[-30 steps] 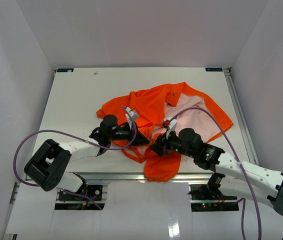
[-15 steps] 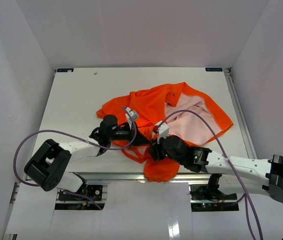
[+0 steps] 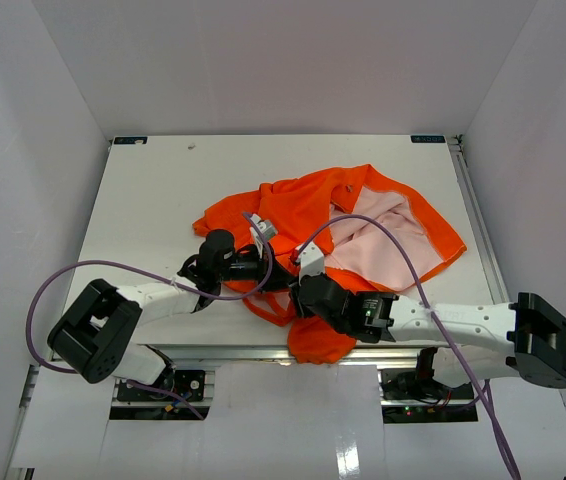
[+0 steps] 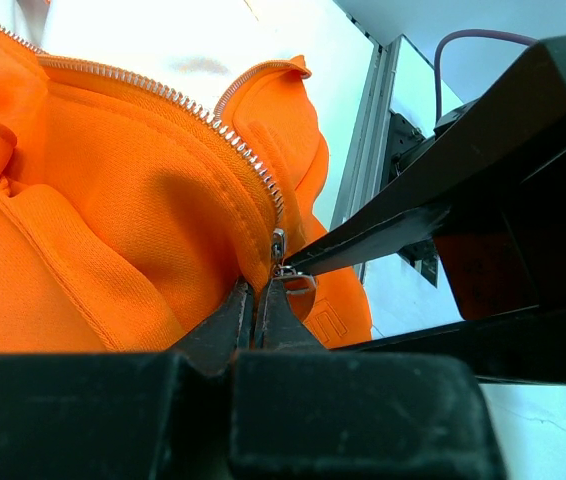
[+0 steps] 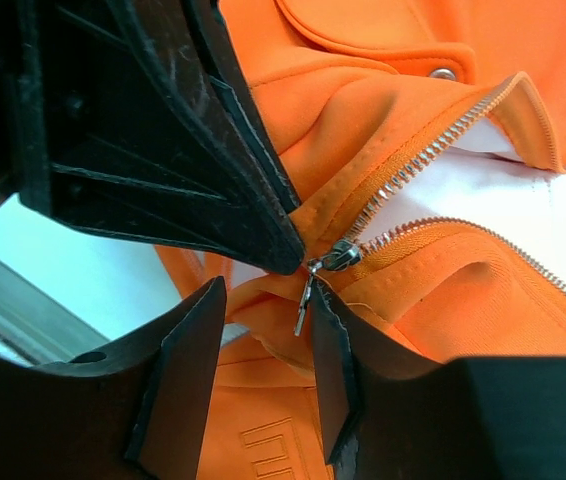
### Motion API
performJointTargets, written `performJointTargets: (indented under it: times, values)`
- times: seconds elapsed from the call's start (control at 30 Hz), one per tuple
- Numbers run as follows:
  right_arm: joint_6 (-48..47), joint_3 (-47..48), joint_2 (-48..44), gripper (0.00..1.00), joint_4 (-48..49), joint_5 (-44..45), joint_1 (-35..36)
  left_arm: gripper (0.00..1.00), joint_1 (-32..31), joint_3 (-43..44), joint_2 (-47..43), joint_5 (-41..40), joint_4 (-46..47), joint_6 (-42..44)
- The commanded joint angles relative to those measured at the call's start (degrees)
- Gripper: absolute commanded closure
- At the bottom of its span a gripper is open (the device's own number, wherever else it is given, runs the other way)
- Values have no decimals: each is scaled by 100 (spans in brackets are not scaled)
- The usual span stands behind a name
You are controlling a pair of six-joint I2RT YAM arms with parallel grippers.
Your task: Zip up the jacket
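Observation:
The orange jacket (image 3: 308, 205) lies crumpled mid-table with its pink lining (image 3: 388, 235) showing on the right, and its lower part hangs over the near edge. My left gripper (image 3: 281, 274) is shut on the orange fabric at the zipper's bottom end (image 4: 253, 300). The metal zipper slider (image 5: 341, 256) sits at the base of the open zipper teeth (image 5: 433, 140), and its pull tab (image 5: 303, 300) hangs down. My right gripper (image 5: 268, 290) is open, with the tab between its fingers close to the right finger (image 5: 333, 350). The left gripper's tip (image 5: 283, 255) is just above.
The white table (image 3: 163, 190) is ringed by white walls. A metal rail (image 3: 233, 352) runs along the near edge, under the hanging jacket hem. Purple cables loop from both arms (image 3: 63, 290). The two grippers are nearly touching.
My right arm has swung left and brought its gripper up against the left gripper at the zipper slider. The left arm and jacket have stayed put.

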Motion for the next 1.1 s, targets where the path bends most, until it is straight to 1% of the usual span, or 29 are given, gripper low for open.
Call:
performJointTargets:
  times: [0.0,0.17,0.27,0.33,0.4,0.53,0.8,1.07]
  values:
    - [265,329,63,61,-268,654,65,100,33,-42,-262,10,-10,63]
    - [315,340,-13,75,-333,842,74,100,33,-34,-254,3,-10,63]
    - [306,331,-61,79,-388,897,66,100,33,-38,-232,-7,-19,72]
    - [315,348,-86,87,-448,965,66,100,33,-42,-228,-7,-19,72]
    - [283,352,-107,92,-461,1088,67,100,33,-42,-220,-16,-30,82]
    - [133,421,-159,92,-458,1344,75,100,33,-42,-217,2,-102,146]
    - [-370,857,-174,92,-537,1919,75,100,33,-59,-263,21,-203,266]
    - [-847,1234,221,92,-521,2117,47,100,33,-102,-314,130,-157,274]
